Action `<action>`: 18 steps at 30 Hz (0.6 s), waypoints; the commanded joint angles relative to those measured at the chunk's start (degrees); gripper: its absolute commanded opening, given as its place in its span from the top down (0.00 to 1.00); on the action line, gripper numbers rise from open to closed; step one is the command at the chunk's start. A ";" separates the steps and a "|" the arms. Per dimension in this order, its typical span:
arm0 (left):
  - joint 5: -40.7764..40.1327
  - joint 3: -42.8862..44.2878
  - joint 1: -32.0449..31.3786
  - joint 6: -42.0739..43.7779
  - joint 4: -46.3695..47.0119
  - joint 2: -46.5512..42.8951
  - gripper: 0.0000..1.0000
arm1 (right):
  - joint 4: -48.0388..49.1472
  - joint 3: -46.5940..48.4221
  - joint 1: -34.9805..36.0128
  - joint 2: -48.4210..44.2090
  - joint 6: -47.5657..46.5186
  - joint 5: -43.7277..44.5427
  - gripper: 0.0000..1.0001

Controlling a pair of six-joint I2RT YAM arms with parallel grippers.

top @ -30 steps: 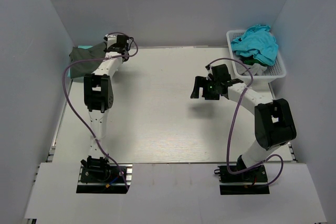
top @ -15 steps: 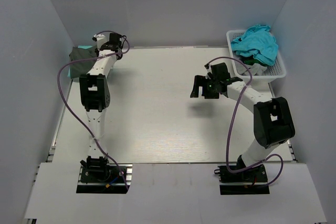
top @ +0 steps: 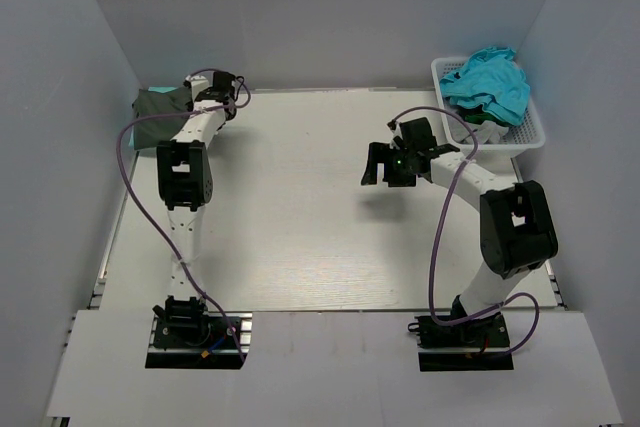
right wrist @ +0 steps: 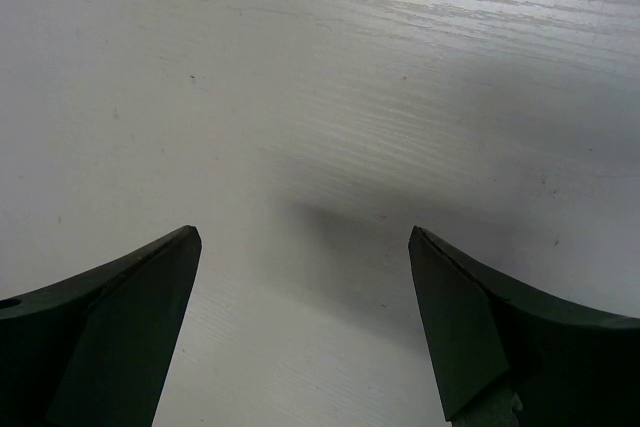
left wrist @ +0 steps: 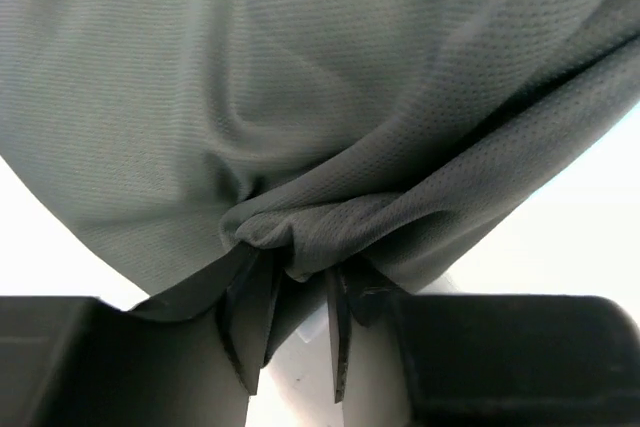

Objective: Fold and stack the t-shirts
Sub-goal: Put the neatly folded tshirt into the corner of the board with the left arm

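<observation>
**Left gripper has dark tee bunched at far-left corner; right idle**

- Dark tee (top: 158, 104) lies on a turquoise cloth in the far-left corner, close to the left wall. It is partly hidden under the left arm.
- Left gripper (left wrist: 293, 322) is clenched on a gathered fold of the tee. The wrist view shows cloth puckered between nearly closed fingers and fanning away in loose drapes. The pinch takes an edge or ridge, not the middle, which probably suits dragging or placing the tee more than lifting it whole.
- The corner spot looks like the stacking place, since it is well apart from the basket (top: 525, 137) at far right.
- Orientation: from above, the visible patch runs slightly longer left-to-right. Neck, hem and sleeves cannot be made out, so which way the tee points is unclear.
- Right gripper (right wrist: 303, 234) is spread wide and grasps nothing. It hangs over bare worktop right of centre, with its shadow below. Judged to be waiting between the basket and the open middle.
- Turquoise tee (top: 490, 82) is heaped unfolded in the basket and spills over the rim. It likely comes next.
</observation>
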 commanded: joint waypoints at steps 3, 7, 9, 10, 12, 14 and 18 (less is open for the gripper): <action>4.91 -3.06 -0.14 2.24 3.84 -6.29 0.65 | -0.36 2.17 -0.50 0.66 -0.67 -2.12 0.09; 8.15 -3.86 -1.46 5.76 5.69 -9.20 0.46 | -0.19 1.82 -0.24 0.39 -0.58 -2.38 0.09; 11.31 -4.38 -1.46 6.29 5.69 -10.96 0.31 | 0.25 1.56 -0.24 0.04 -0.58 -2.56 0.09; 12.98 -4.39 -1.46 6.81 5.69 -11.49 0.27 | 0.16 1.30 -0.41 -0.22 -0.66 -2.47 0.09; 15.79 -4.39 -1.46 7.43 4.99 -13.07 0.22 | 0.51 0.94 -0.32 -0.40 -0.67 -2.47 0.09; 17.82 -4.91 -1.46 8.57 4.37 -13.95 0.21 | 0.25 1.12 -0.41 -0.40 -0.49 -2.56 0.09; 21.78 -6.06 -1.46 9.81 4.37 -15.80 0.16 | 0.34 1.29 -0.24 -0.05 -0.67 -2.74 0.09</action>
